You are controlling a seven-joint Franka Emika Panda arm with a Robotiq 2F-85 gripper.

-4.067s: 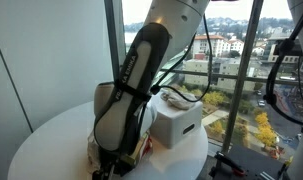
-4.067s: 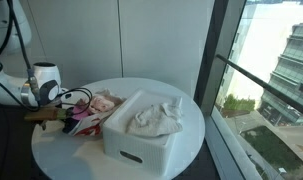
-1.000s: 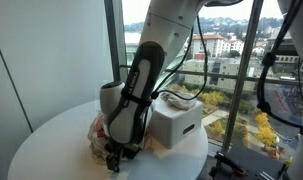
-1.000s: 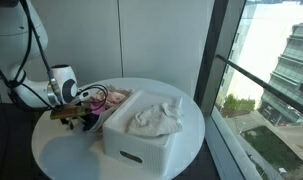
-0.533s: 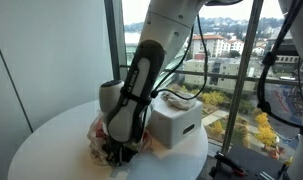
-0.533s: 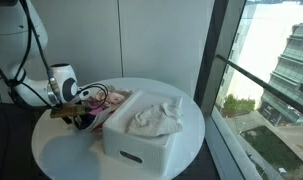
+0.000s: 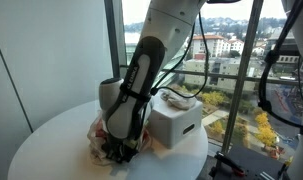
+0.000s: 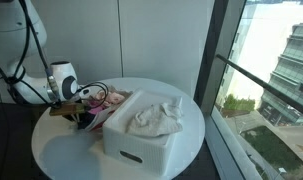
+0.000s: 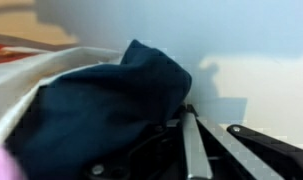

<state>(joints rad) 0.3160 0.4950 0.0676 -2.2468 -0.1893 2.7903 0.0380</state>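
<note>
So the whole thing hinged on where the dark blue crumpled cloth (image 9: 101, 105) sat relative to the gripper (image 9: 209, 122). In the wrist view the cloth was right up against it, bulging in from the left and draped over the left-hand finger (image 9: 191, 145). The right-hand finger stood bare against the pale background. The cloth was bunched into a lump, so it had no real long axis. If anything, its bulk ran from lower left up to a rounded peak near the middle of the frame.

As for open or closed, it was closed. There was no real gap between the two fingers.

In an exterior view the gripper (image 8: 83, 115) was down low on the round white counter (image 8: 61, 155). It was buried in the near left edge of a heap of pink, red and white laundry (image 8: 103, 100). That heap lay just left of the white rectangular plastic bin (image 8: 141, 145), touching its side as far as I could see. A crumpled white cloth (image 8: 156, 118) was lying on top of the bin.

From the window-facing exterior view the arm covered most of the heap, and the gripper (image 7: 116, 152) was down at the counter's near edge. The blue cloth showed as a dark patch by the gripper in the other exterior view. Only one arm on this rig, so nothing to compare for reach.
</note>
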